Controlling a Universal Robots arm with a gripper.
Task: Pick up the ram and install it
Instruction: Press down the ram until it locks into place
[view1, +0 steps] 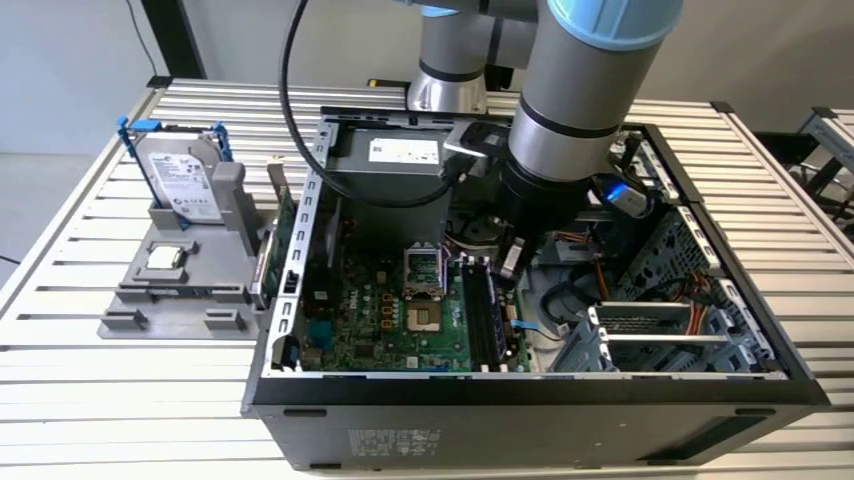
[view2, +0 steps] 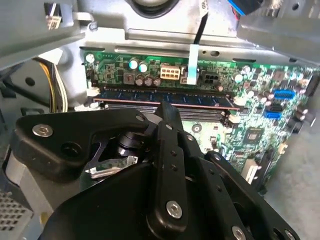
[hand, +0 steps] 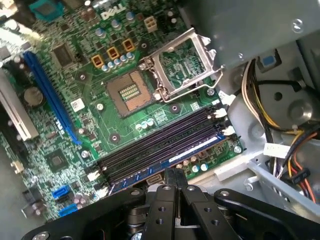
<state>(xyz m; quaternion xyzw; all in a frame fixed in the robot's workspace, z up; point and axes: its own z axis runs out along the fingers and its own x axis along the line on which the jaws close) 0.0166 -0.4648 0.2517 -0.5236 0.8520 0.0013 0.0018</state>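
Note:
The ram (view2: 165, 98) is a long dark stick lying in the outermost memory slot of the green motherboard (hand: 125, 60); in the first wrist view the ram (hand: 192, 149) lies along the slot nearest my fingers. In the exterior view the ram (view1: 478, 312) runs lengthwise beside the processor socket. My gripper (view1: 511, 266) is inside the open computer case, directly over the ram's middle. Both wrist views show the black fingers pressed together, the gripper (view2: 167, 112) shut with nothing between them. In the first wrist view the gripper (hand: 175, 173) sits just above the stick; contact cannot be made out.
The case walls (view1: 310, 200) box in the arm. The open processor socket (hand: 129, 93), blue card slots and cable bundles (hand: 260, 110) lie close by. At the exterior view's left, a grey holder (view1: 174, 290) carries a hard drive (view1: 180, 180) and a small chip; a green board (view1: 284, 240) stands beside it.

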